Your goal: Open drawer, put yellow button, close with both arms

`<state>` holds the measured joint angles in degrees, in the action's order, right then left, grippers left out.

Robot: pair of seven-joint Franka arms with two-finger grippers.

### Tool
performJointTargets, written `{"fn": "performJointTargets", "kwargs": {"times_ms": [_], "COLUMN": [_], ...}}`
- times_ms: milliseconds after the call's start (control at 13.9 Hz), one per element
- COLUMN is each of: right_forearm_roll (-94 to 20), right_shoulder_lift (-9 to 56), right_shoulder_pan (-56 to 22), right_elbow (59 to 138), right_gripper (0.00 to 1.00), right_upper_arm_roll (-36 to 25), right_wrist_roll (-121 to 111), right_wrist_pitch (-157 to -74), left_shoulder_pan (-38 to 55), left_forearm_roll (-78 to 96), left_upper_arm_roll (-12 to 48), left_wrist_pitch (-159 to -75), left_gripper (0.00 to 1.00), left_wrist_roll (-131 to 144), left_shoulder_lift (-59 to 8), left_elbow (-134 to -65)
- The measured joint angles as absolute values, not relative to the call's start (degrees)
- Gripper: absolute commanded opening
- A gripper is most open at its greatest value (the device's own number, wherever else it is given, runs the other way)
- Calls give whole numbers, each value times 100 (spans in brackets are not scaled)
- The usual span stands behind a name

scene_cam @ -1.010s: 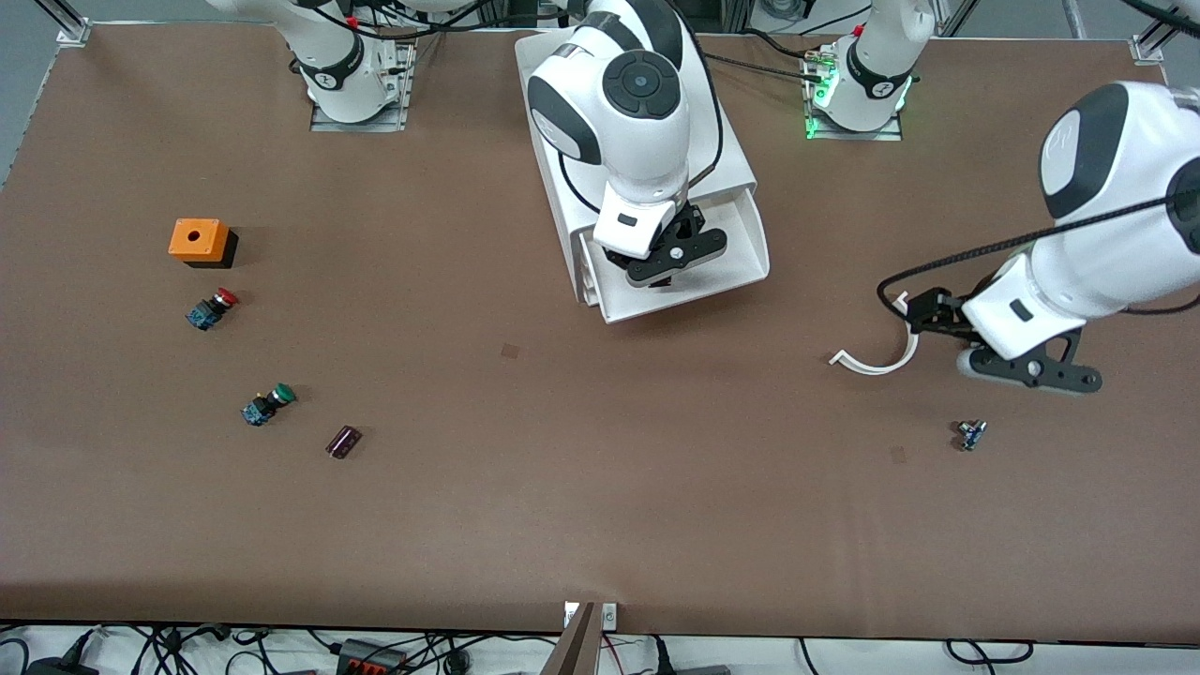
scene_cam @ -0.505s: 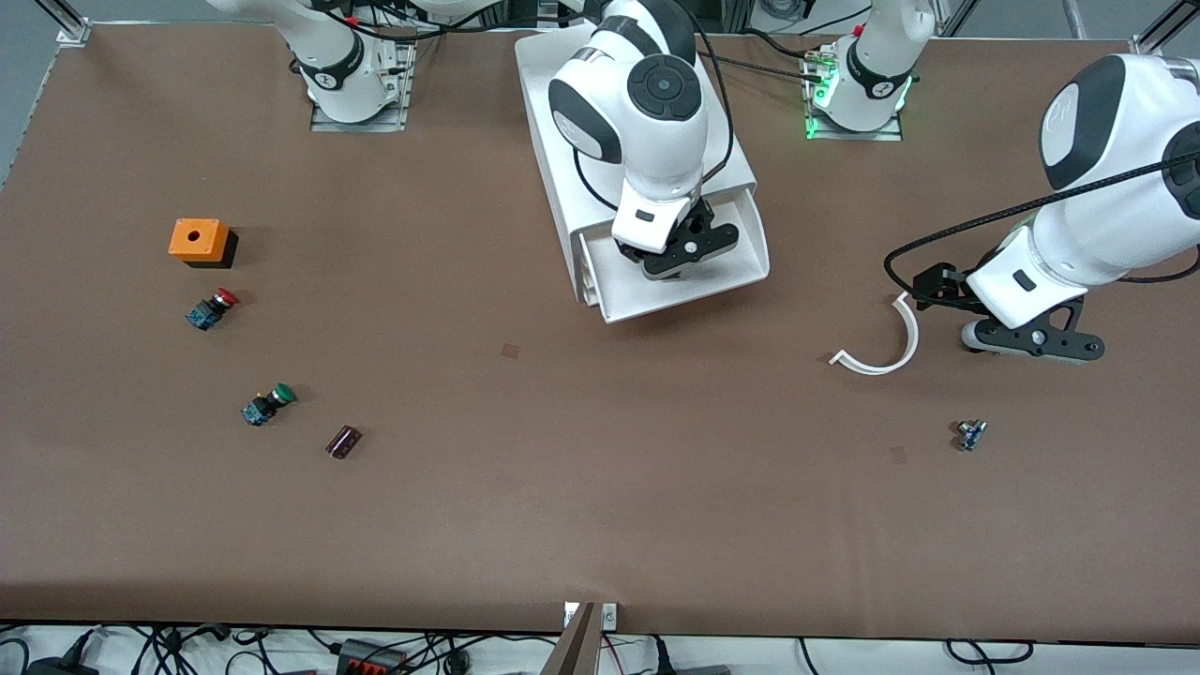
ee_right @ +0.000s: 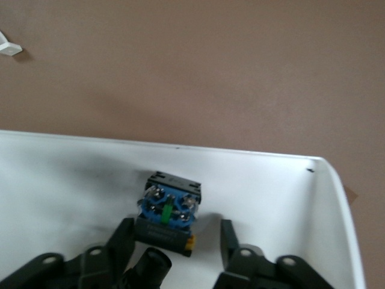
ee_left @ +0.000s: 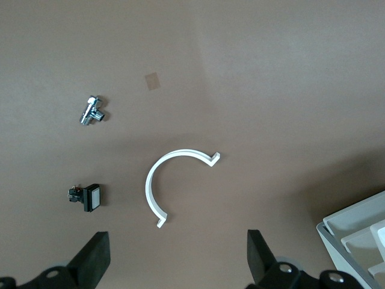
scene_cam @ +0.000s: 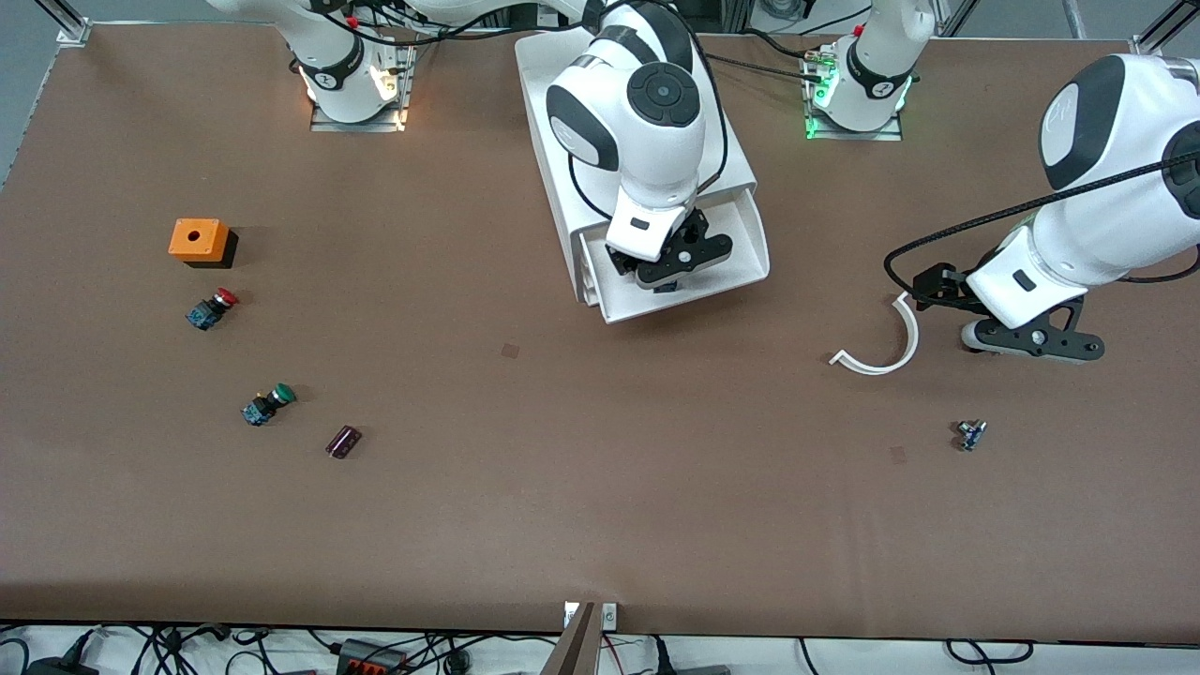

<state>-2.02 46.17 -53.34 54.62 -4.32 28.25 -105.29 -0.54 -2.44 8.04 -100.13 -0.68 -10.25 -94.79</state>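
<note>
Progress: drawer [scene_cam: 698, 281] stands pulled out of the cabinet [scene_cam: 562, 84], which sits at the desk's edge by the arms' bases, midway along it. Button [ee_right: 168, 214] lies inside the drawer, blue base toward the right wrist camera, a sliver of yellow showing under it. Placing looks done; closing with both arms appears left.

Right tool [scene_cam: 670, 272]: low in the drawer, fingers [ee_right: 120, 241] parted either side of the button, not clamping it, judged released.

Left tool [scene_cam: 1031, 342]: over bare desk toward the left arm's end, fingers [ee_left: 93, 259] spread wide, nothing held; this arm waits.

Edges: drawer's white front wall [ee_right: 180, 147] stands just past the button; side wall curves up by the right tool. Likely lift straight up to clear the rims.

Open room: wide bare desk in front of the drawer. A white curved strip [scene_cam: 881, 352] lies between the left tool and the cabinet; a small metal part [scene_cam: 970, 434] lies nearer the front camera.
</note>
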Motion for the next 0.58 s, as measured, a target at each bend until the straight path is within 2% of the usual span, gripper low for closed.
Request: {"fn": "performJointTargets", "kwargs": {"times_ms": [288,577], "right_forearm_roll": [-199,-199], "right_shoulder_lift": [4511,4208], "right_shoulder_pan": [-5220,-4692], "right_elbow": [5128,5044], "right_gripper": [100,100], "right_upper_arm_roll": [-527,-548], "right_wrist_roll": [2853,2857], "right_wrist_pitch": [-10510,-10183], "left_shoulder_pan": [-54,-54], "left_forearm_roll": [-240,37], "left_upper_arm_roll": [804,806], "left_wrist_pitch": [-10016,-10040], "left_gripper": [100,100], "left_wrist_roll": [-63,221], "left_shoulder_lift": [-1025,-1026], "left_elbow": [-9479,-9485]}}
